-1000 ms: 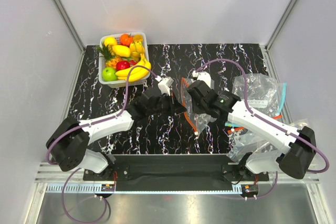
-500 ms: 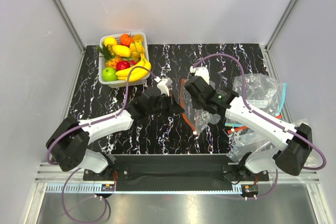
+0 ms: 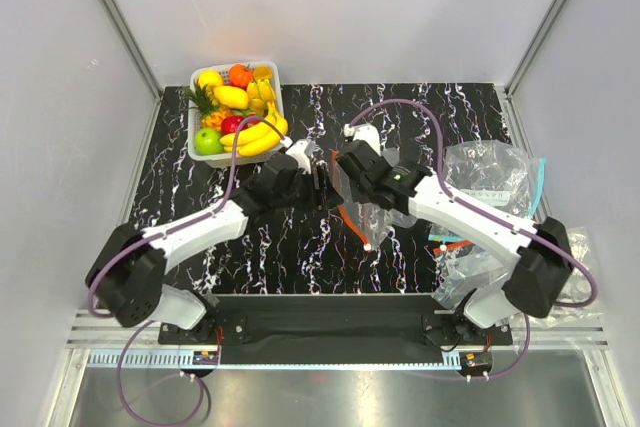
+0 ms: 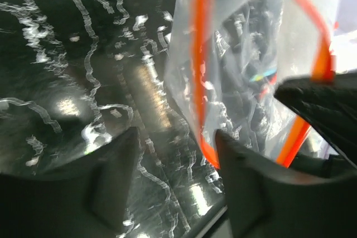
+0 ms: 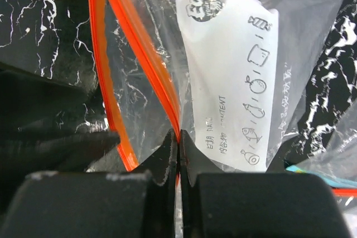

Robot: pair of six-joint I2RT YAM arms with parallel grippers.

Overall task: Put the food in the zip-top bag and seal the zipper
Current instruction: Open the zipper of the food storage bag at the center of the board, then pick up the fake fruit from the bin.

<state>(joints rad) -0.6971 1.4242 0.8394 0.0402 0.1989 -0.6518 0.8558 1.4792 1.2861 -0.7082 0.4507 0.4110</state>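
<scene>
The zip-top bag is held up over mid-table with its mouth gaping, white printed patch facing up. My right gripper is shut on one lip of the orange-red zipper. The other lip hangs just beside my left gripper's right finger. My left gripper is open. From above, the left gripper and right gripper nearly meet at the bag's mouth. The food sits in the white basket: banana bunch, green apple, red apple, yellow fruit.
A heap of other clear bags, one with a teal-blue strip, lies at the right edge of the black marbled mat. Grey walls stand on the left, back and right.
My left gripper has opened beside the bag's mouth. My right gripper has shut on the zipper lip, and both grippers have shifted a little toward the back left.
</scene>
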